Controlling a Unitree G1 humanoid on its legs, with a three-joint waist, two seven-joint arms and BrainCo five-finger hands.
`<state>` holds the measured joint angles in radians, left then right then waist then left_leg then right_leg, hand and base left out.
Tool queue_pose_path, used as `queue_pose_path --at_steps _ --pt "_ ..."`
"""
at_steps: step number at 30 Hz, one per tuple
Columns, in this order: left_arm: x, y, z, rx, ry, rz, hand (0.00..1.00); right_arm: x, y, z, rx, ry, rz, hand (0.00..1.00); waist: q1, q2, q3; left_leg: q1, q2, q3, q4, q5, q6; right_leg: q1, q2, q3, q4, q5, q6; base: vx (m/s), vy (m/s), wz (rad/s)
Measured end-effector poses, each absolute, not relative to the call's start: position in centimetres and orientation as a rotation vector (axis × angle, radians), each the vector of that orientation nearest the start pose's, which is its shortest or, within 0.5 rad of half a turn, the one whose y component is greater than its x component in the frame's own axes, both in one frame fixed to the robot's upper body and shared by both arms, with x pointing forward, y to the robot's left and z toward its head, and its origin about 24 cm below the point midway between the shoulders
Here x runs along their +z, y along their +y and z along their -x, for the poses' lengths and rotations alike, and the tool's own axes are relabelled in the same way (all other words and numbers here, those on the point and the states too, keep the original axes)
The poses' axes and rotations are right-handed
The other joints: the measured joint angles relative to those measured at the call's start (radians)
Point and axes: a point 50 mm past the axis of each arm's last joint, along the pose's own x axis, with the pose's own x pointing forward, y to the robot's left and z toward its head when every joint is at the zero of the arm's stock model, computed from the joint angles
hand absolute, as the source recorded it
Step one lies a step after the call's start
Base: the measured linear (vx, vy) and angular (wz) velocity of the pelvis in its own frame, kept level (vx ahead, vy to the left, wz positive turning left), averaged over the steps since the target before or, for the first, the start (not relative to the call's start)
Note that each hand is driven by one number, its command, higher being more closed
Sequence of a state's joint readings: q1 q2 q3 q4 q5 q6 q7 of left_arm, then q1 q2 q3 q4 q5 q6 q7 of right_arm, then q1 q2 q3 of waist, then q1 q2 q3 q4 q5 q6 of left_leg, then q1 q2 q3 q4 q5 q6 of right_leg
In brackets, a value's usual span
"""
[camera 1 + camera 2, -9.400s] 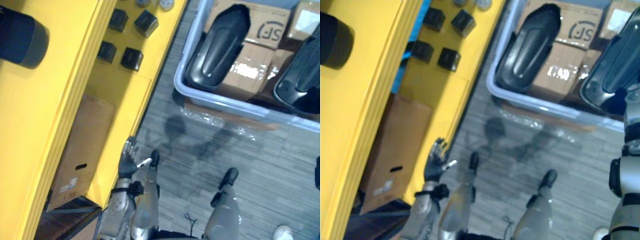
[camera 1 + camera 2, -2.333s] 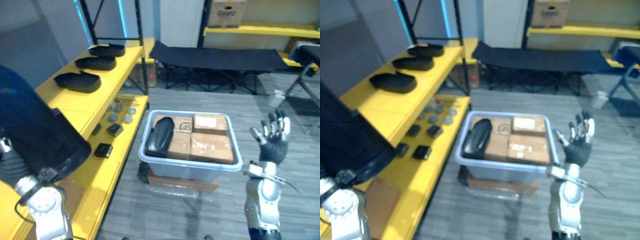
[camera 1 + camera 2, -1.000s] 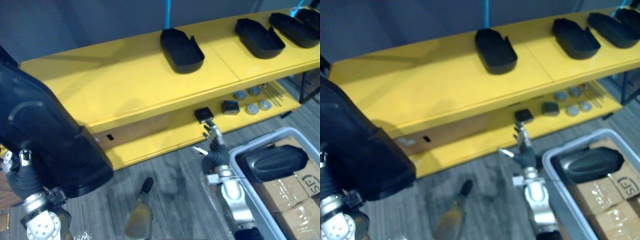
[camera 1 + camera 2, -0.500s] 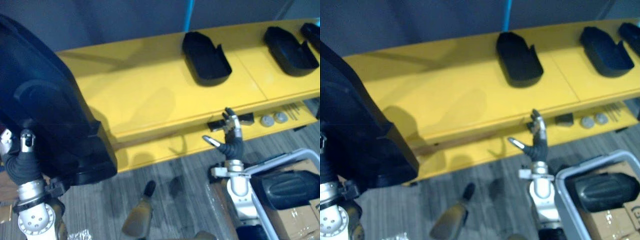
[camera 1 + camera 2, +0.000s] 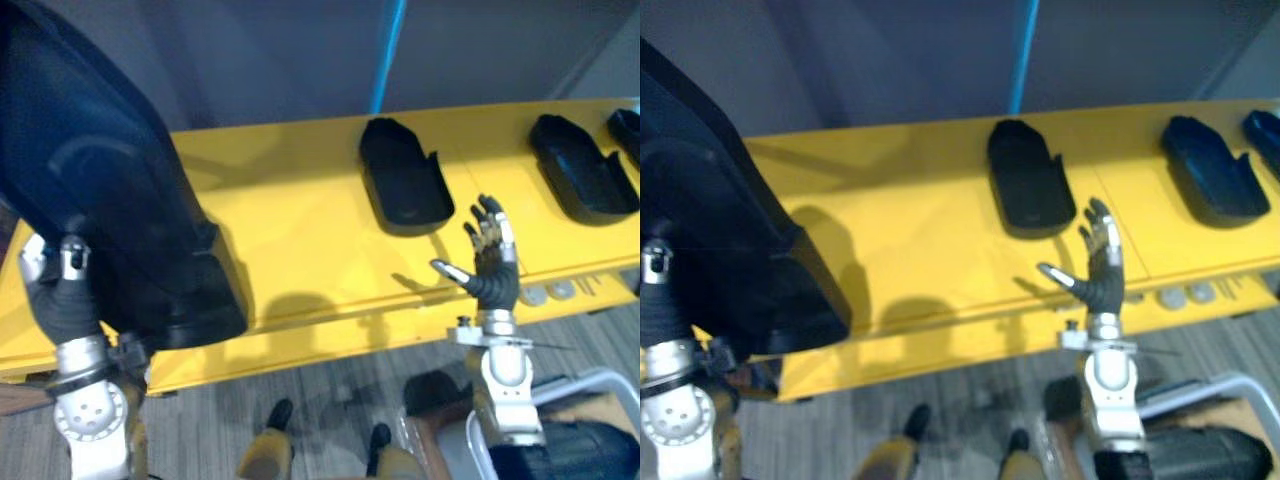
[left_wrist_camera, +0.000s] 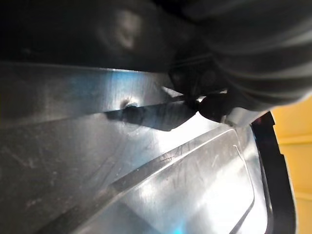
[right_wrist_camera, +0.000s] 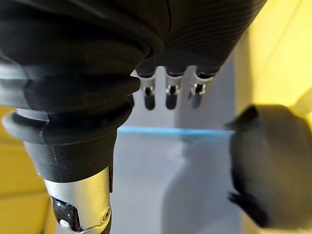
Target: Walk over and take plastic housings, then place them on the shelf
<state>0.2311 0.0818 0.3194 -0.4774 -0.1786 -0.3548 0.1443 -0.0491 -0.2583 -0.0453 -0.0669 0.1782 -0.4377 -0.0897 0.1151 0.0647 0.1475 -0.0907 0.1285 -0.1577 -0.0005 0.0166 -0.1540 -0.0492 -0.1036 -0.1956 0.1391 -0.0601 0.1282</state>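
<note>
At the yellow shelf (image 5: 300,250), L hand (image 5: 62,297) is holding a big black housing (image 5: 100,180) over its left end, prob. to set beside shelved housings (image 5: 405,190); grip hidden, can't tell. Long axis is tilting steeply up, lower end toward front edge; R hand (image 5: 490,265) is hovering spread, empty.

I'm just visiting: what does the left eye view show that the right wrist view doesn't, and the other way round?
Left eye view: the large black housing held up on the robot's left, a second shelved housing further right, and small round parts on the lower level. Right wrist view: a very close look along the hand's dark ribbed cover. Both: the open right hand, the nearest shelved housing, the yellow shelf and a blue strip.
</note>
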Motion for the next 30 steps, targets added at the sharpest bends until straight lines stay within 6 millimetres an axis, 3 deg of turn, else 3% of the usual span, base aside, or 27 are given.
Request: queue_pose_path --at_steps 3,5,10,14,16,17,18,20,22,26,30 --pt "14.4 23.7 -17.0 0.439 -0.66 -0.051 1.0 12.3 -20.4 -24.1 -0.109 -0.584 0.052 0.0 0.0 0.004 -0.006 0.035 0.001 0.046 -0.007 0.002 0.003 0.059 0.0 -0.041 -0.035 -0.001 -0.001 0.15 -0.086 0.18" --pt "14.4 23.6 -17.2 0.433 -0.644 -0.097 1.0 13.1 -20.4 -23.2 -0.152 -0.634 0.058 0.0 -0.019 -0.004 -0.011 0.038 -0.011 0.058 -0.01 0.009 0.013 0.088 -0.014 -0.087 -0.047 -0.002 -0.003 0.08 -0.009 0.44" --pt "13.9 24.1 -17.7 0.397 -0.546 -0.137 1.0 16.4 -22.0 -20.9 -0.331 -0.812 0.169 0.0 -0.021 -0.043 -0.036 0.047 -0.043 0.058 -0.044 0.026 0.032 0.115 -0.049 -0.156 -0.059 -0.007 -0.01 0.03 0.04 0.25" --pt "13.5 25.2 -17.9 0.35 -0.464 -0.212 1.0 17.1 -22.7 -20.3 -0.416 -0.848 0.187 0.0 -0.026 -0.065 -0.06 0.068 -0.052 0.098 -0.075 0.035 0.041 0.122 -0.064 -0.158 -0.063 -0.009 -0.013 -0.02 0.041 -0.03" --pt "12.2 26.2 -18.8 0.31 -0.347 -0.244 1.0 17.4 -23.0 -20.2 -0.43 -0.843 0.218 0.0 -0.058 -0.058 -0.067 0.073 -0.044 0.204 -0.083 0.033 0.051 0.122 -0.072 -0.156 -0.062 -0.01 -0.012 -0.06 0.048 -0.05" --pt "12.1 26.2 -18.8 0.31 -0.346 -0.244 1.0 17.4 -23.0 -20.2 -0.43 -0.842 0.219 0.0 -0.058 -0.058 -0.068 0.074 -0.044 0.206 -0.083 0.033 0.051 0.122 -0.072 -0.156 -0.062 -0.01 -0.012 -0.05 0.062 -0.17" --pt "10.3 27.7 -20.5 0.302 -0.205 -0.255 1.0 17.6 -23.7 -20.2 -0.45 -0.831 0.255 0.0 -0.079 -0.052 -0.072 0.082 -0.045 0.258 -0.083 0.048 0.057 0.109 -0.08 -0.13 -0.06 -0.001 -0.001 -0.05 0.061 -0.33" --pt "9.6 28.6 -21.5 0.314 -0.15 -0.258 1.0 17.7 -24.0 -20.2 -0.459 -0.827 0.27 0.0 -0.082 -0.051 -0.072 0.088 -0.046 0.282 -0.081 0.051 0.053 0.099 -0.081 -0.104 -0.061 0.005 -0.001 -0.04 0.043 -0.41" --pt "8.6 30.4 -23.1 0.345 -0.064 -0.263 1.0 18.0 -24.8 -19.9 -0.481 -0.833 0.293 0.0 -0.111 -0.051 -0.072 0.089 -0.046 0.313 -0.079 0.052 0.054 0.08 -0.082 -0.076 -0.061 0.015 0.0 -0.04 0.029 -0.43" --pt "8.5 32.9 -26.0 0.394 0.008 -0.224 1.0 18.5 -26.1 -19.4 -0.459 -0.824 0.341 0.0 -0.168 -0.047 -0.07 0.089 -0.046 0.369 -0.079 0.053 0.055 0.041 -0.083 -0.018 -0.061 0.031 0.005 -0.02 0.018 -0.4" --pt "8.8 33.9 -28.0 0.431 0.023 -0.15 1.0 18.3 -26.1 -19.4 -0.378 -0.779 0.399 0.0 -0.217 -0.031 -0.063 0.086 -0.047 0.408 -0.079 0.053 0.055 0.01 -0.083 0.026 -0.058 0.039 0.007 0.0 0.005 -0.34"
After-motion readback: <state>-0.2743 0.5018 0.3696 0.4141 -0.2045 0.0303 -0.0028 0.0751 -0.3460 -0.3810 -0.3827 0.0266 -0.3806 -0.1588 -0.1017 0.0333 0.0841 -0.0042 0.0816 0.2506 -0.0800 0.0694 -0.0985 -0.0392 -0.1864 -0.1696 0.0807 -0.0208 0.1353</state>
